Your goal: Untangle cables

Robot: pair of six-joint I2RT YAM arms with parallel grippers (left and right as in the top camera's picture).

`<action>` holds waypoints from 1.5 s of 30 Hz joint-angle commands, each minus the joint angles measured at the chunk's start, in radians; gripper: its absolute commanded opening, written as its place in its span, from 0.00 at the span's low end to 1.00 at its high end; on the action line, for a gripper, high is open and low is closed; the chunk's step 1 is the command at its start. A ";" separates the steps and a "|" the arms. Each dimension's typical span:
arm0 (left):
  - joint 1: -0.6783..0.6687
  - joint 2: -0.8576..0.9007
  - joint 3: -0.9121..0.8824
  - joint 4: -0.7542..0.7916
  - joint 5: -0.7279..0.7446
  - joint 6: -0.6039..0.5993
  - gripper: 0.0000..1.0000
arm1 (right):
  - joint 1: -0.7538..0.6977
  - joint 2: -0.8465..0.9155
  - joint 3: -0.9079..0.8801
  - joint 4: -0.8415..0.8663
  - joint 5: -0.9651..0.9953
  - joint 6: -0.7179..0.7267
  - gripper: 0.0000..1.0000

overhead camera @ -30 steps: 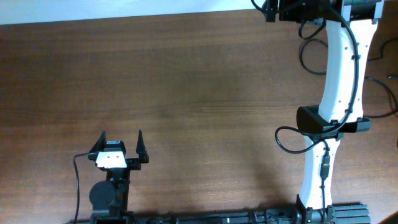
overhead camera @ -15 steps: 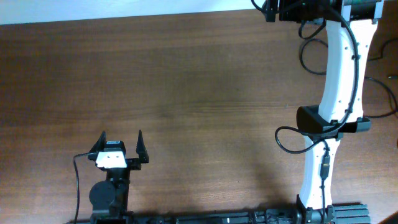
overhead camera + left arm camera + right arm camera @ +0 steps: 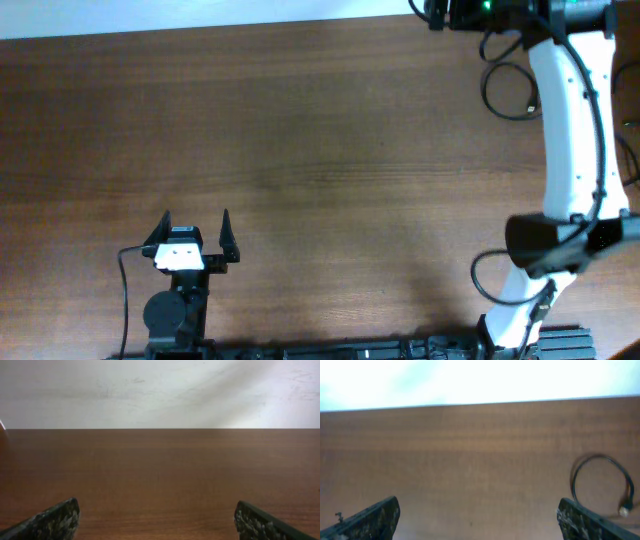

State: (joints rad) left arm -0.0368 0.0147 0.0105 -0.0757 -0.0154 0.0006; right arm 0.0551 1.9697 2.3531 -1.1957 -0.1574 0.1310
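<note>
Right wrist: my right fingers (image 3: 375,517) stand wide apart with nothing between them. Off to their right, a cable (image 3: 575,472) lies flat on the worktop (image 3: 470,445) in one open loop, ending in a small pale plug. I see only this one cord. I judge it light, limp and a little springy, so it is likely to slide and flop when pulled. I would pinch the cord on the loop's arc, not the plug.

Left wrist: the left fingers (image 3: 55,520) are spread just as wide and empty, with bare wood ahead and no cable.

Overhead: this view alone shows the layout. The left fingers sit by the near left corner. The right arm (image 3: 572,130) reaches to the far right corner, with a thin black loop beside it, probably that cable.
</note>
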 commanded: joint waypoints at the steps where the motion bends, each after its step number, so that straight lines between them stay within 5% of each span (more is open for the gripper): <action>1: 0.007 -0.010 -0.001 -0.009 0.016 0.015 0.99 | 0.006 -0.166 -0.246 0.141 0.011 -0.004 0.99; 23: 0.007 -0.010 -0.001 -0.009 0.016 0.015 0.99 | 0.003 -0.919 -1.398 1.002 0.059 -0.004 0.99; 30: 0.007 -0.010 -0.001 -0.009 0.016 0.015 0.99 | 0.002 -1.141 -1.638 1.149 0.126 -0.004 0.99; 45: 0.007 -0.010 -0.001 -0.009 0.016 0.015 0.99 | 0.003 -1.535 -2.296 1.826 0.168 -0.027 0.99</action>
State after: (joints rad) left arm -0.0368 0.0139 0.0105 -0.0761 -0.0139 0.0010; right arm 0.0551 0.4923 0.1616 0.5667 -0.0143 0.1051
